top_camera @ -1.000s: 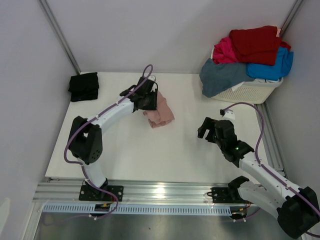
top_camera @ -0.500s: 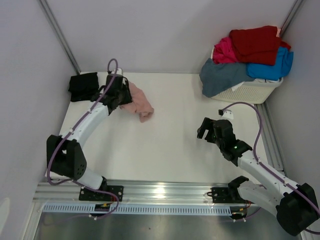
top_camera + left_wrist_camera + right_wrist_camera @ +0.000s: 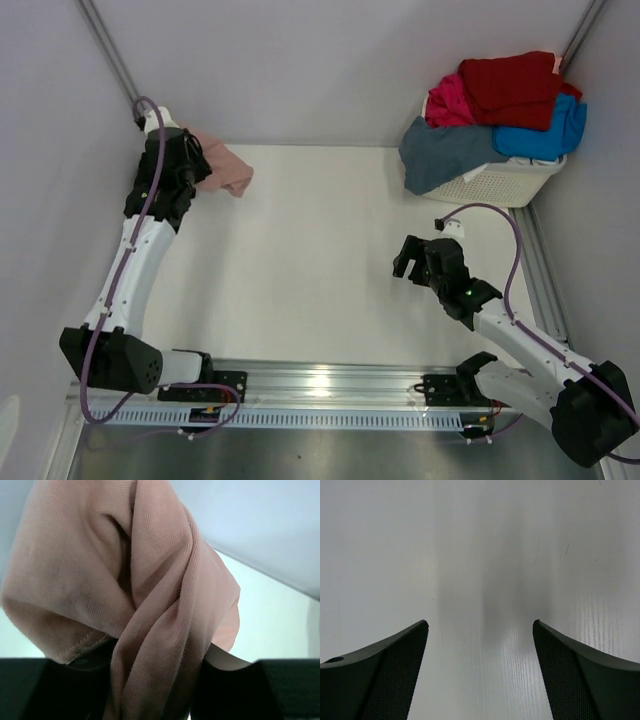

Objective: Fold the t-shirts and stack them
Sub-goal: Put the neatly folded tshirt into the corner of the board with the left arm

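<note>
Cloth fills your left wrist view: the dusty-pink t-shirt [image 3: 125, 595] hangs bunched and twisted from the left gripper [image 3: 190, 165], which is pinched closed on a fold of it. Seen from overhead, that arm is stretched out to the table's [image 3: 300, 290] ten o'clock corner, with the tee trailing off toward the centre. The reach reads as a carry to a stacking spot. You cannot see what lies under the arm there, so treat the landing as unconfirmed. The bundle looks loose rather than squared, and my guess is it will spread or unroll when you let go.

Your right gripper [image 3: 480, 622] hovers low over bare table at about four o'clock, fingers spread wide and holding nothing. It is parked well clear of the left arm's path.

The other t-shirts sit heaped in the white laundry basket [image 3: 515, 182] at two o'clock: red [image 3: 510, 88] on top, magenta [image 3: 450, 102], bright blue [image 3: 548, 135], and a slate-blue one [image 3: 445, 150] spilling over the rim. Most of the job looks undone.
</note>
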Tool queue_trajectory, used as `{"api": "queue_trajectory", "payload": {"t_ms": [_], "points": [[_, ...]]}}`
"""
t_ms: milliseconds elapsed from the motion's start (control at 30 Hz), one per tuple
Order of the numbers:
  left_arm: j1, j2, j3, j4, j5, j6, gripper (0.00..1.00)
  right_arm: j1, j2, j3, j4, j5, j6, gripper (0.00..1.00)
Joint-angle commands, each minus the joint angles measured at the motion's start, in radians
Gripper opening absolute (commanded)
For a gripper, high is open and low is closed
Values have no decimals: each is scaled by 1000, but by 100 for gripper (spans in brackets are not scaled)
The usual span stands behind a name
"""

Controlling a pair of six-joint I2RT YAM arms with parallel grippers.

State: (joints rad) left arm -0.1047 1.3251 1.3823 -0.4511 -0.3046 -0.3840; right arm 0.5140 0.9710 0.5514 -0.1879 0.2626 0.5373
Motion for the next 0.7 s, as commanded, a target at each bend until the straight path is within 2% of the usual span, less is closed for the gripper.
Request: {"api": "queue_trajectory", "payload": {"t_ms": [0, 300, 533, 667], "points": [[51, -92, 31, 31, -111, 4, 1, -2, 8, 13, 39, -10, -20, 89], [272, -156, -126, -6, -50, -114, 0, -3, -17, 18, 48, -20, -25, 89], [312, -35, -161, -5, 12, -167, 0, -3, -15, 18, 54, -31, -25, 89], [312, 69, -62, -1, 41, -176, 0, -3, -29, 13, 38, -26, -28, 89]]}}
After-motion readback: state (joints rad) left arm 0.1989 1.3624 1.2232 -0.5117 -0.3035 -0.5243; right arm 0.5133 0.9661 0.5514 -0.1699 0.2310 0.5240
